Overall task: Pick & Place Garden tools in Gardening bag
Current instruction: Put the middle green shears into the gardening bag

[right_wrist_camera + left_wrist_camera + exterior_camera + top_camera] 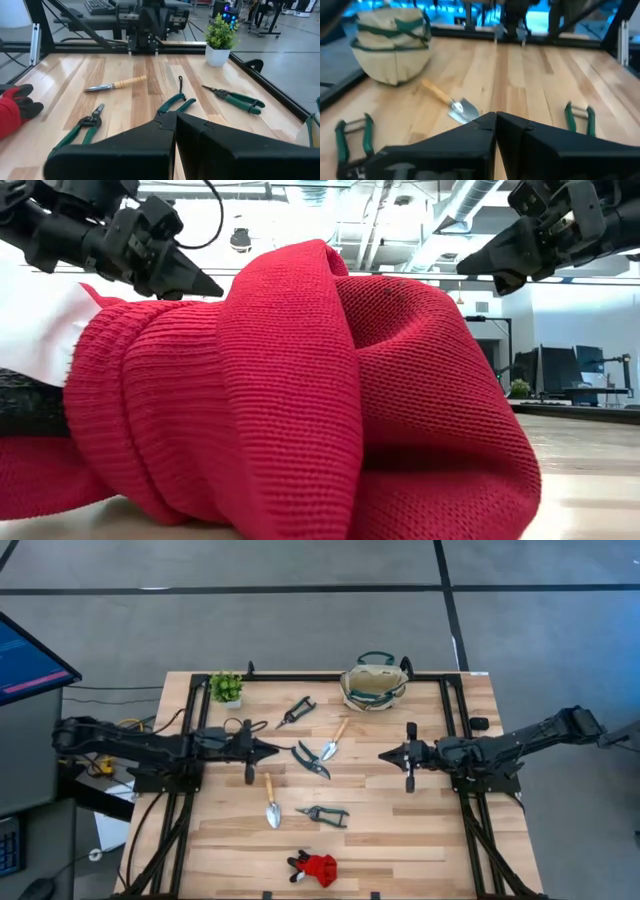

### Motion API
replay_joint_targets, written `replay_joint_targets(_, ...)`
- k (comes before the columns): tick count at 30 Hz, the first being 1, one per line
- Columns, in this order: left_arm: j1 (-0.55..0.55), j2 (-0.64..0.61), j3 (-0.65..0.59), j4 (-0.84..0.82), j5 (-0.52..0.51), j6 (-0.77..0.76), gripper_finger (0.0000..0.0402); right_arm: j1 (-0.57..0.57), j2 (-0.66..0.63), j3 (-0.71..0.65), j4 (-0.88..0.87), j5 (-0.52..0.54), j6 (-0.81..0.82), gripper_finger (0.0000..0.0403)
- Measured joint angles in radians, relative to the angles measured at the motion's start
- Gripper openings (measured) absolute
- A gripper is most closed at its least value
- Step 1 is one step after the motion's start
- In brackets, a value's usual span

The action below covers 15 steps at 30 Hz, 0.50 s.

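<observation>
My left gripper [278, 751] is shut and empty, above the table's middle left; its tip is beside the dark shears [312, 760]. My right gripper [382, 755] is shut and empty, facing it from the right. The beige bag with green trim [373, 683] stands at the far edge and also shows in the left wrist view [395, 45]. On the table lie a wooden-handled trowel [335, 738], a second trowel [271, 802], a pruner [296, 711], another pruner [325, 814] and the red-and-black bundle [316, 867], which fills the low view [300, 400].
A small green potted plant [226, 688] stands at the far left corner and also shows in the right wrist view [220, 37]. A black frame [455, 720] runs along the table's edges. Bare wood [420, 830] lies at the near right.
</observation>
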Motion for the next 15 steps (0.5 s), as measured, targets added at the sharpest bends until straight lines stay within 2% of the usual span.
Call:
replay_joint_targets(5,-0.002,0.088,0.000,0.038,0.000,0.000,0.0002,0.000,0.000,0.000,0.000,0.000,0.000,0.0001)
replay_joint_targets(9,-0.015,0.139,0.000,0.151,0.002,0.002,0.0002,0.000,0.000,0.000,0.000,0.000,0.000,0.0001)
replay_joint_targets(15,-0.016,0.184,0.000,0.237,0.078,0.059,0.0002,0.000,0.000,0.000,0.000,-0.001,0.001,0.0001)
